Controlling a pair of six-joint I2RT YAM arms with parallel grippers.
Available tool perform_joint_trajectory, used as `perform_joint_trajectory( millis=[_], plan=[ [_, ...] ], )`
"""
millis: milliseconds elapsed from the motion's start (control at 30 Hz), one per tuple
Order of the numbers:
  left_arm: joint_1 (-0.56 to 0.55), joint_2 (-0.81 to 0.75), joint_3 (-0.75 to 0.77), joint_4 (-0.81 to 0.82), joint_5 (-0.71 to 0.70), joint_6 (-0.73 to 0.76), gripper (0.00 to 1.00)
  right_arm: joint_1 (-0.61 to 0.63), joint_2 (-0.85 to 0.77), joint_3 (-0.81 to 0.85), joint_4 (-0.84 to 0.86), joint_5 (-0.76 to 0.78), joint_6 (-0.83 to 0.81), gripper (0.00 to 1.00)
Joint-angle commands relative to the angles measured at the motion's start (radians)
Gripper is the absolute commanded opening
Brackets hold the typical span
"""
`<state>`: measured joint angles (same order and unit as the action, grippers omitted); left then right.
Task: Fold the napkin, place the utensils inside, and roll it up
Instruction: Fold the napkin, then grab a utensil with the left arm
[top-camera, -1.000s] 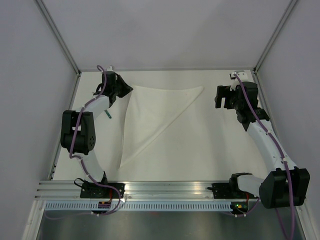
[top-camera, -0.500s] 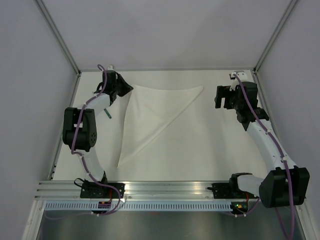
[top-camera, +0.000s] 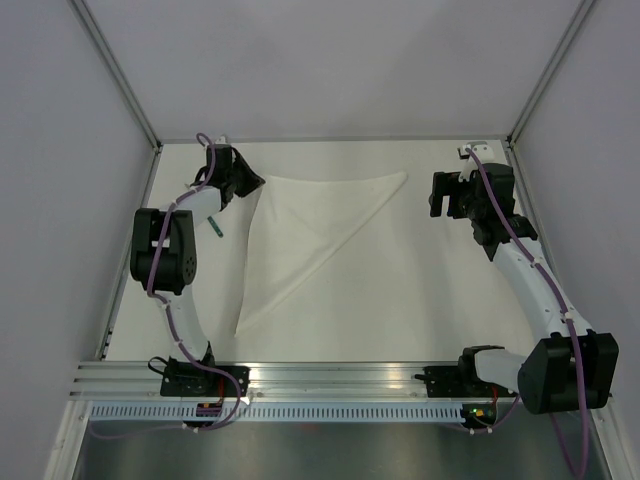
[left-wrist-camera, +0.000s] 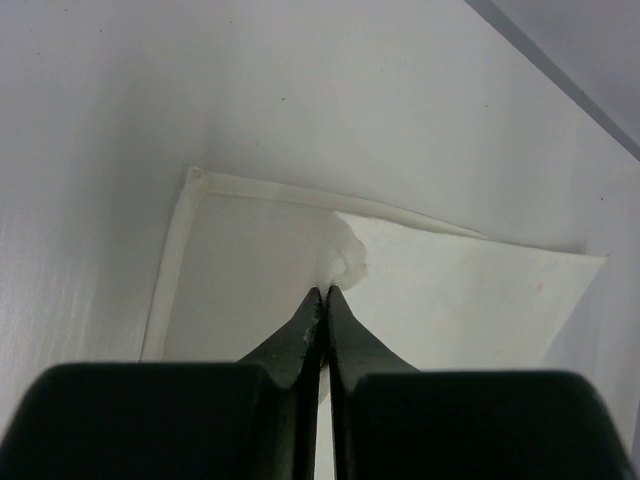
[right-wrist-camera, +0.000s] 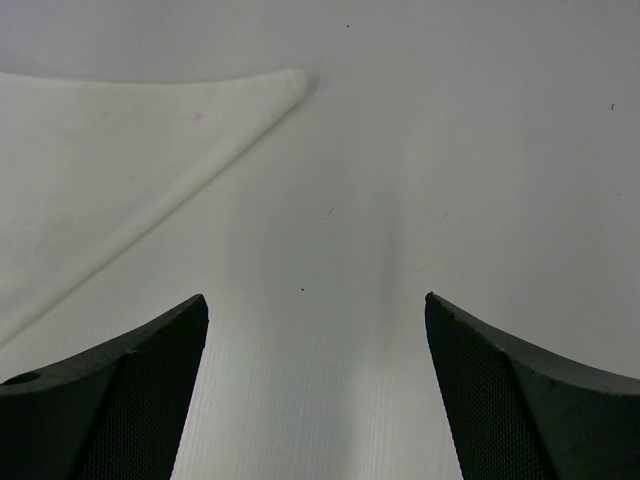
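The white napkin (top-camera: 310, 225) lies folded into a triangle on the table, its long fold running from the far right corner to the near left tip. My left gripper (top-camera: 246, 180) is at the napkin's far left corner and shut on it. In the left wrist view a small bunch of napkin (left-wrist-camera: 345, 262) is pinched at the closed gripper (left-wrist-camera: 325, 292) tips. My right gripper (top-camera: 440, 196) stands open just right of the far right corner of the napkin (right-wrist-camera: 100, 150), with only bare table between the gripper (right-wrist-camera: 315, 305) fingers. The utensils are out of view.
Grey walls and metal frame posts (top-camera: 115, 70) close in the white table (top-camera: 400, 300) on three sides. A small green item (top-camera: 215, 229) lies beside the left forearm. The arm bases sit on the rail (top-camera: 330, 378) at the near edge.
The left arm's elbow has moved toward the back while its gripper stays on the napkin corner. The napkin's near tip has slid slightly left. The right arm has not moved.
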<state>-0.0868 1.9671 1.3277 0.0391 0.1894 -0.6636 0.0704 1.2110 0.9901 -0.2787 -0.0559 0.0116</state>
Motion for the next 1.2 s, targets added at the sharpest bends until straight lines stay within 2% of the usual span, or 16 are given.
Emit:
perform_joint_trajectory(
  millis=[0,333,467,533,667,700,767,800,900,1167],
  plan=[
    [0.015,0.039,0.054,0.007,0.005,0.005,0.08,0.006,0.004,0.041,-0.016,0.002,-0.002,0.94],
    [0.038,0.087,0.102,0.015,-0.031,0.059,0.46,0.006,0.001,0.042,-0.020,-0.007,-0.002,0.94],
    [0.061,0.056,0.100,0.002,-0.062,0.073,0.62,0.006,-0.008,0.041,-0.020,-0.010,-0.001,0.94],
    [0.068,0.017,0.081,-0.010,-0.109,0.084,0.66,0.006,-0.008,0.041,-0.020,-0.019,-0.001,0.94],
    [0.070,-0.069,0.004,-0.068,-0.220,0.075,0.67,0.006,-0.005,0.045,-0.025,-0.035,0.002,0.93],
    [0.070,-0.104,-0.013,-0.082,-0.285,0.068,0.67,0.006,-0.010,0.045,-0.027,-0.038,0.004,0.93],
    [0.070,-0.135,-0.042,-0.163,-0.365,0.038,0.64,0.006,-0.013,0.044,-0.025,-0.041,0.004,0.93],
    [0.070,-0.145,-0.047,-0.197,-0.448,0.024,0.63,0.008,-0.016,0.045,-0.027,-0.041,0.004,0.93],
    [0.070,-0.183,-0.081,-0.280,-0.548,-0.020,0.61,0.006,-0.019,0.044,-0.028,-0.042,0.005,0.93],
    [0.071,-0.137,-0.071,-0.432,-0.642,-0.065,0.60,0.006,-0.010,0.047,-0.033,-0.059,0.010,0.93]
  ],
)
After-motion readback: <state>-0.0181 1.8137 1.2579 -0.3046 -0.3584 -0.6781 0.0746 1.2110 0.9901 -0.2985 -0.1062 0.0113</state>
